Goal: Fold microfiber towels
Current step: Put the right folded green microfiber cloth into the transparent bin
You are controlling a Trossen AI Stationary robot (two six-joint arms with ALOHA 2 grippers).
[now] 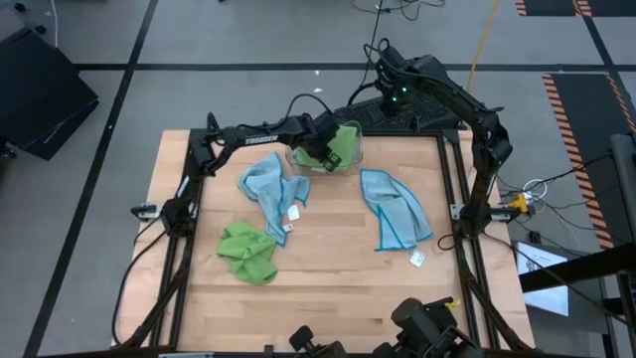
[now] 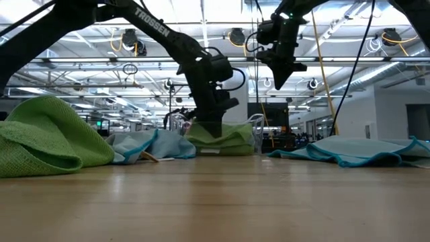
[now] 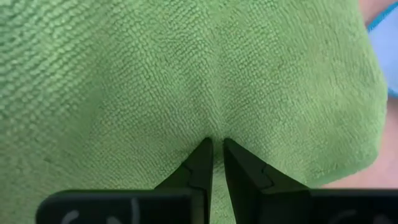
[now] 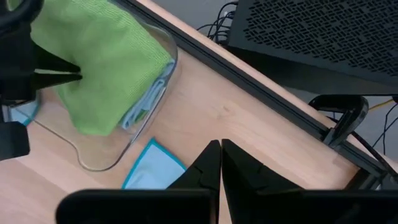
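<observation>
Green towel [image 1: 344, 142] in clear bin [image 4: 163, 81], left claw [image 3: 217, 144] pinching it, right claw [image 4: 220, 147] closed, raised behind.

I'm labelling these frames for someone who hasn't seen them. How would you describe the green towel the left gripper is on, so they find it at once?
Start at the wooden table and go to its far edge, where a clear bin sits. The green towel lies folded in that bin on top of a blue one, with the left gripper pinching it. The other green towel lies crumpled on the bare table at the near left.
</observation>
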